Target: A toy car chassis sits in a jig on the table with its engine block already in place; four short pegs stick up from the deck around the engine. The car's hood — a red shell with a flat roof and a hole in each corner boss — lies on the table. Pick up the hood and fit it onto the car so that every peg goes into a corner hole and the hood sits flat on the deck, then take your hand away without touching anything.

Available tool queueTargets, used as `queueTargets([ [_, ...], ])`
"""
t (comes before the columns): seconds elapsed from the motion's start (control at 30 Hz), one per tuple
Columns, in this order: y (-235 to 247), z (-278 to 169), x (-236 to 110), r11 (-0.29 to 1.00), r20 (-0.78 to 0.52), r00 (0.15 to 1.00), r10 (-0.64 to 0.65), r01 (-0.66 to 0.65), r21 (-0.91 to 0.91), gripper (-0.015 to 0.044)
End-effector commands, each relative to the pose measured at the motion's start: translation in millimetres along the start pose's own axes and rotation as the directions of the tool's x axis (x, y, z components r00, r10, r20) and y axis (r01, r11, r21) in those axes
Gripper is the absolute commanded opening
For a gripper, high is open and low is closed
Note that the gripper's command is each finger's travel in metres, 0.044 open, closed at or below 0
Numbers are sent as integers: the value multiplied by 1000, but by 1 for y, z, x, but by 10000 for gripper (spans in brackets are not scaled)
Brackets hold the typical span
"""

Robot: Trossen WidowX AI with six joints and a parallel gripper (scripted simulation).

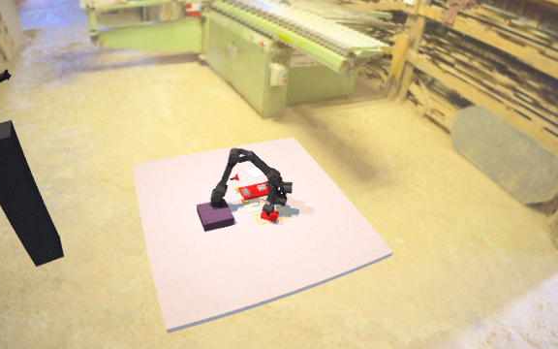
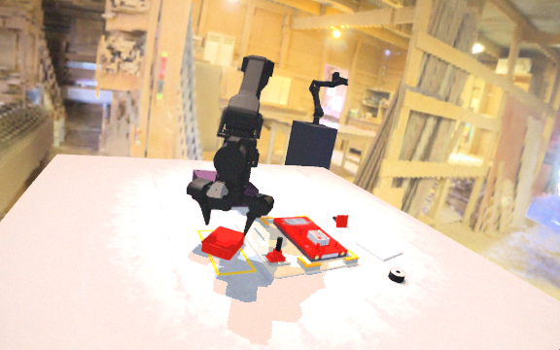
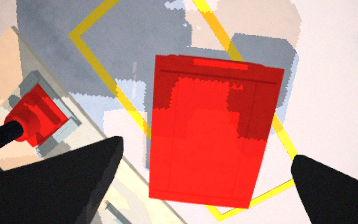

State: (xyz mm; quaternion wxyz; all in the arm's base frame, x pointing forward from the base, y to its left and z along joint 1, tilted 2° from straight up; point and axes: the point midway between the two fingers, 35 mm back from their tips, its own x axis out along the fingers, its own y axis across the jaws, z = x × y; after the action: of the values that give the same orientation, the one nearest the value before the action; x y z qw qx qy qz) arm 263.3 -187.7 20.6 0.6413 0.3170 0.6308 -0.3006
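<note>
The red hood (image 1: 269,217) (image 2: 223,243) (image 3: 200,165) lies roof up, partly over a yellow outline (image 2: 235,274) (image 3: 94,59) and turned relative to it. My gripper (image 1: 269,210) (image 2: 227,228) (image 3: 208,154) is open and empty, low over the hood. In the wrist view one finger is on each side of the hood, with a gap to both. The red chassis (image 1: 250,193) (image 2: 294,234) sits in the jig (image 2: 287,272) beside the hood, with the grey engine block (image 2: 318,236) on its deck. Short red pegs show around the engine; not all can be made out. The hood's corner holes are hidden.
A red piece with a black post (image 2: 276,254) (image 3: 39,116) stands on the jig's side near the hood. A small red part (image 1: 234,177) (image 2: 341,221), a white flat plate (image 1: 255,173) (image 2: 383,250) and a black wheel (image 2: 397,275) lie beyond the chassis. A purple block (image 1: 215,217) bears the arm.
</note>
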Motion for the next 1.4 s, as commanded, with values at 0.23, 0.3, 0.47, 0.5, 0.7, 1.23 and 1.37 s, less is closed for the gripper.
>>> queueTargets([
  [0.23, -1, -2, 10, 1000, -1, 1000, -4, 4, 5, 440],
  [0.3, -1, -2, 11, 1000, -2, 1000, -4, 4, 5, 440],
  [0.47, -1, -3, 15, 1000, -2, 1000, -4, 4, 5, 440],
  [0.5, -1, -3, 16, 1000, -2, 1000, -4, 4, 5, 440],
  [0.7, -1, -3, 18, 1000, -2, 1000, -4, 4, 5, 440],
  [1.23, -1, -3, 26, 1000, -2, 1000, -4, 4, 5, 440],
  [1.37, -1, -3, 28, 1000, -2, 1000, -4, 4, 5, 440],
])
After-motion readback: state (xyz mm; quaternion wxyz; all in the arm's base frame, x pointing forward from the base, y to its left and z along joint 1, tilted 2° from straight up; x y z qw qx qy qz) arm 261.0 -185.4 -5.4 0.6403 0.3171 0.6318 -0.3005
